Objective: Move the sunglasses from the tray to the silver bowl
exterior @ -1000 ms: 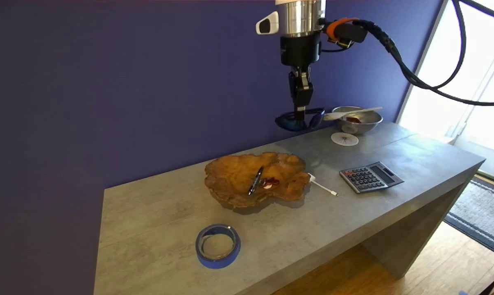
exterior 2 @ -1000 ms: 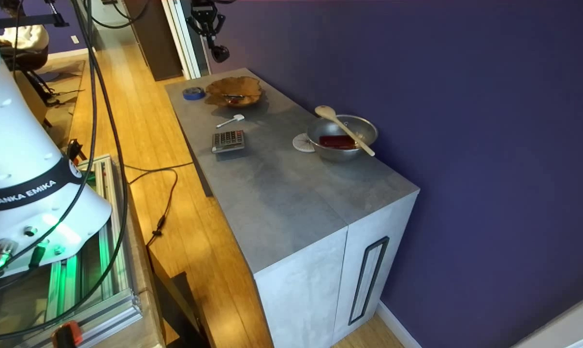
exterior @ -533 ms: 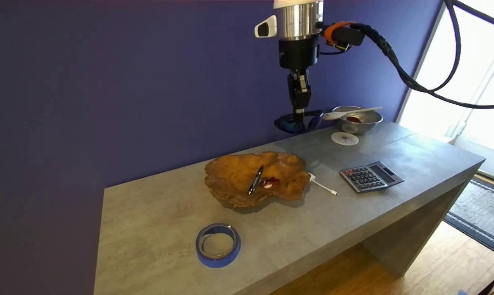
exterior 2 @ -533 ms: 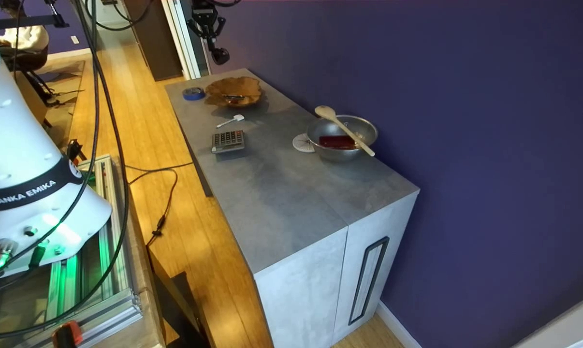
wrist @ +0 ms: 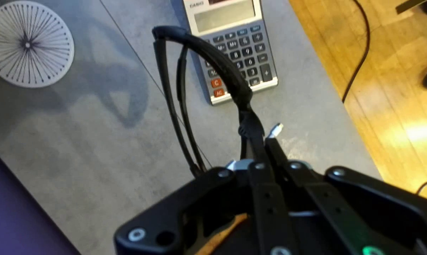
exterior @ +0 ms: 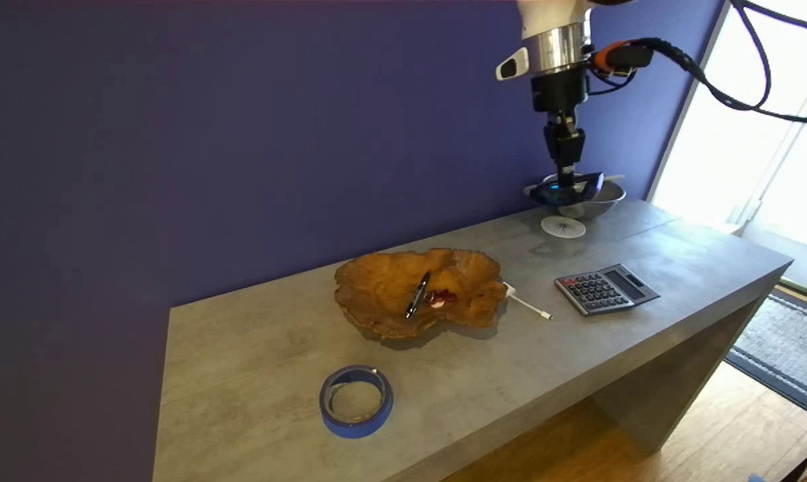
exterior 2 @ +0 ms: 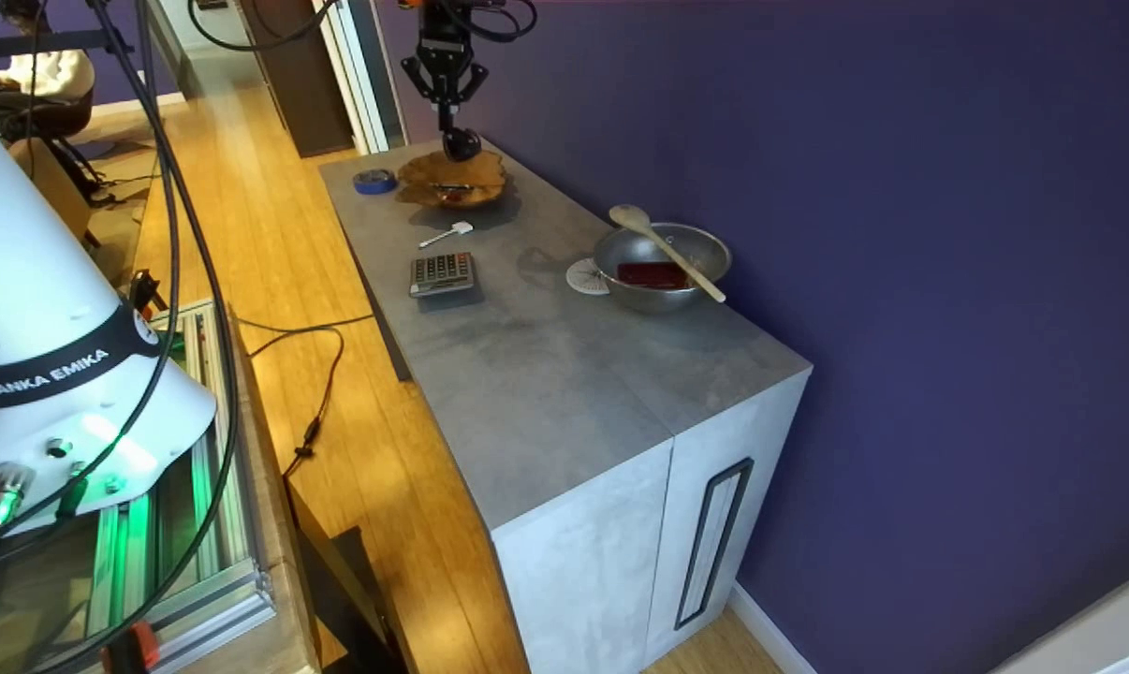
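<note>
Nearest: fingers (wrist: 266, 198) pressed together, next to no gap, clamped on the sunglasses (wrist: 234, 78); exact grip spot on the frame hard to tell. Sunglasses in midair; wrist view has desk (wrist: 125, 170), calculator (wrist: 243, 42) and white disc (wrist: 27, 45) below. Then silver bowl (exterior 2: 649, 298), beside the disc, not reached; in an exterior view the sunglasses (exterior 2: 461, 145) hang well apart from it. A wooden spoon (exterior 2: 667, 247) lies across its rim, red item (exterior 2: 651, 275) inside. Farther off: tray (exterior: 380, 278), pen (exterior: 417, 294) and dark-red bit (exterior: 446, 295) in it, sunglasses out. Step looks like the carry, maybe midway: pickup done, release not. Next move calls for bringing them over the bowl, above rim and spoon, aiming at the space beside the spoon, lowering, then spreading the fingers. Likely snag: frame catching on the spoon.
</note>
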